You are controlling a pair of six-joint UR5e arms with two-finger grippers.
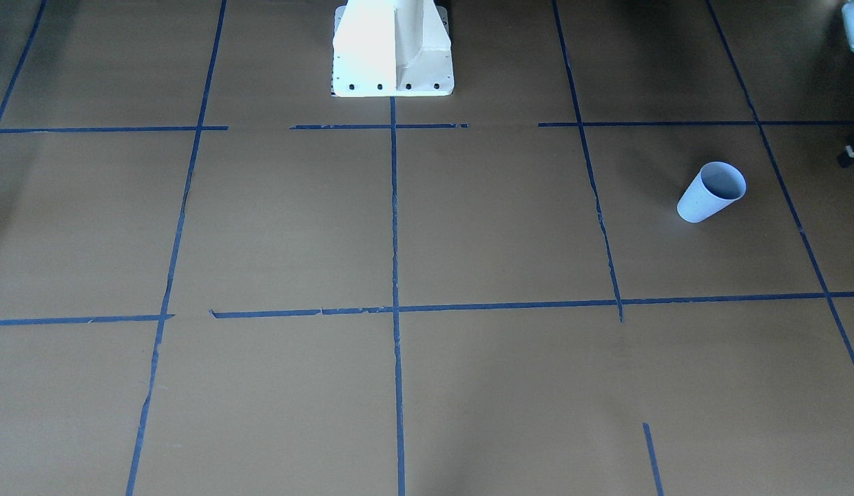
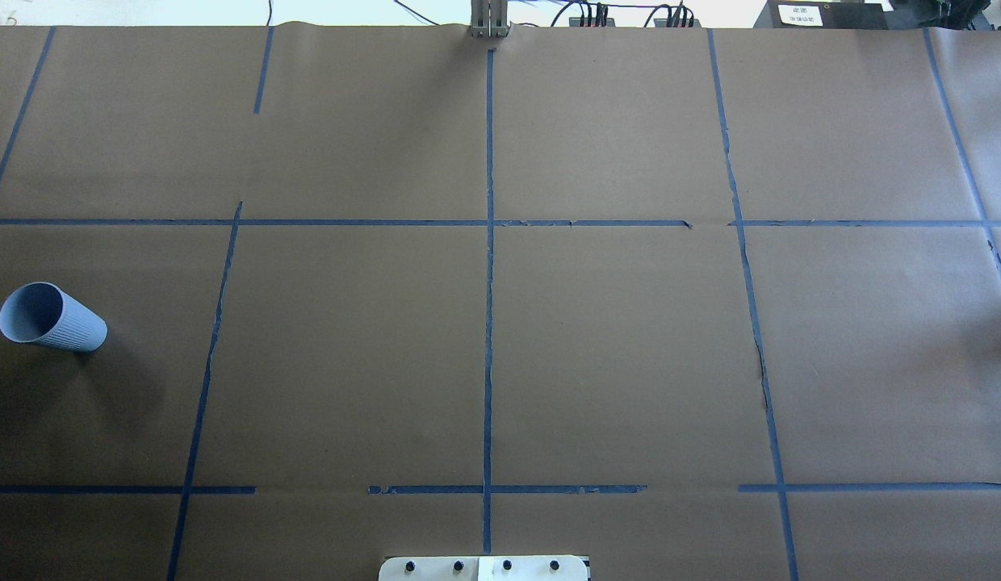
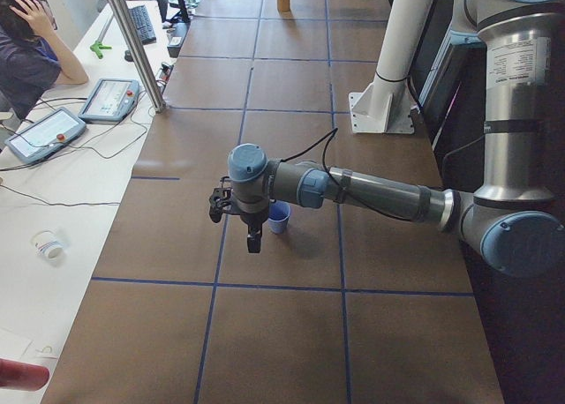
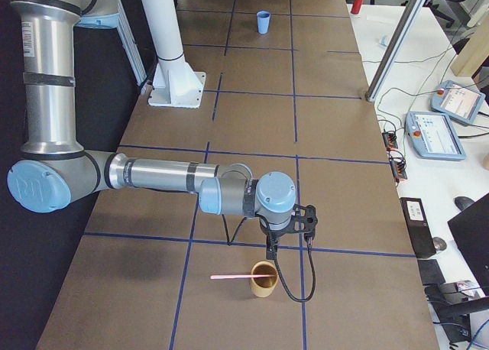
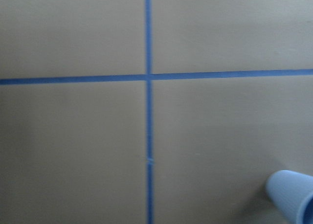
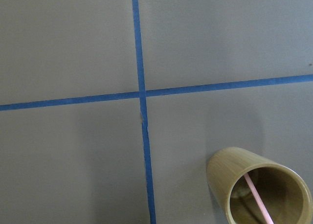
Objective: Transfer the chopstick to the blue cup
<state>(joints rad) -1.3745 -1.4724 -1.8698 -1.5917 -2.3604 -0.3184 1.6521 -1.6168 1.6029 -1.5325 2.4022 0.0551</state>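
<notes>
The blue cup [image 1: 711, 191] stands upright on the brown table; it also shows in the overhead view [image 2: 52, 317] at the far left. The left gripper [image 3: 252, 238] hangs just beside the blue cup [image 3: 279, 217], on the side away from the robot; I cannot tell whether it is open or shut. The pink chopstick [image 4: 233, 276] leans out of a tan bamboo cup [image 4: 263, 281]. The right gripper [image 4: 272, 247] hovers just above that cup's rim; I cannot tell its state. The right wrist view shows the chopstick [image 6: 258, 200] inside the bamboo cup [image 6: 230, 185].
The white robot base [image 1: 392, 52] stands at the table's middle edge. Blue tape lines [image 2: 489, 323] divide the table into squares. Tablets and cables [image 4: 443, 132] lie on the white bench beside the table. A seated person [image 3: 31, 47] is at the bench.
</notes>
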